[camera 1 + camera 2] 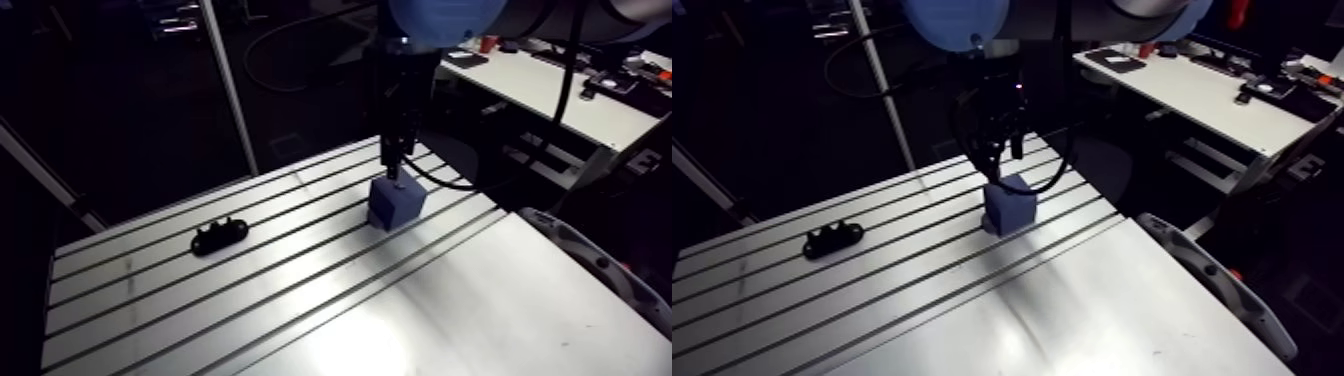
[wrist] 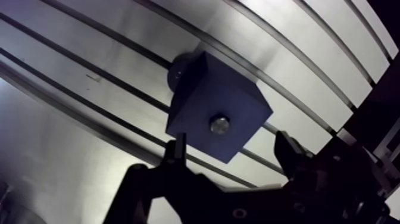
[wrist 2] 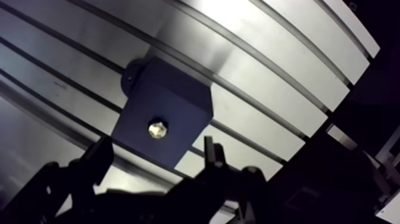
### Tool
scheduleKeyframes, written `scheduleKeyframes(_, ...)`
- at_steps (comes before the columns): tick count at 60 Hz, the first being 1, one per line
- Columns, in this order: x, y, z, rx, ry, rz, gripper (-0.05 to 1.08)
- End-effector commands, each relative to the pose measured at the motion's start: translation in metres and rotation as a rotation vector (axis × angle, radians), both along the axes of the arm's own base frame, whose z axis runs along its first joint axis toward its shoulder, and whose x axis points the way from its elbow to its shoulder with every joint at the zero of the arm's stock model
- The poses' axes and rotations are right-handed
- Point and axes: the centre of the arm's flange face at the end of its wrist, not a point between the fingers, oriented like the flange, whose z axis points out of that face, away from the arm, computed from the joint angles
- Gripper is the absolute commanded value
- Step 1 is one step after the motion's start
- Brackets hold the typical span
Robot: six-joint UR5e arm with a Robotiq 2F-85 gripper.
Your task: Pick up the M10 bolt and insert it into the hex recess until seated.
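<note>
Gripper (image 2: 231, 150) wide open, holding nothing, hovering just above block (image 2: 199, 89). Bolt (image 2: 219, 124) sits in the block's top recess and looks seated to me. Insertion seems done; next I'd lift straight up, clear.

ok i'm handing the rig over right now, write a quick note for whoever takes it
Gripper: open, holding nothing, just above the blue block.
Things: the blue block stands on the slotted table. The M10 bolt sits in the recess in its top face, head showing. A black part lies apart on the table.
Done: bolt is in the block and released.
Left: check the bolt is fully seated, which these views cannot settle, then lift the arm clear.
</note>
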Motion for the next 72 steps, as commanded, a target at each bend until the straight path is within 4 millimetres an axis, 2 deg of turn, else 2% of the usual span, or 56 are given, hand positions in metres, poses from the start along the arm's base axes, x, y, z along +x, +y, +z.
scheduleKeyframes(1,-0.002,0.0,0.004,-0.001,0.01,0.0,0.01)
scheduleKeyframes(21,0.002,-0.005,0.014,-0.009,0.033,-0.015,0.01)
scheduleKeyframes(29,0.004,-0.004,0.014,-0.007,0.037,-0.074,0.01)
scheduleKeyframes(40,0.011,-0.005,0.004,0.017,0.024,-0.317,0.06)
scheduleKeyframes(50,0.025,-0.012,-0.009,0.014,0.002,-0.371,0.08)
scheduleKeyframes(53,0.025,-0.011,-0.011,0.007,0.003,-0.385,0.18)
scheduleKeyframes(58,0.023,-0.006,-0.011,0.018,0.023,-0.412,0.27)
scheduleKeyframes(60,0.021,-0.003,-0.01,0.029,0.047,-0.426,0.36)
scheduleKeyframes(66,0.02,0.001,-0.009,0.036,0.059,-0.431,0.44)
scheduleKeyframes(72,0.02,0.011,-0.006,0.038,0.065,-0.447,0.46)
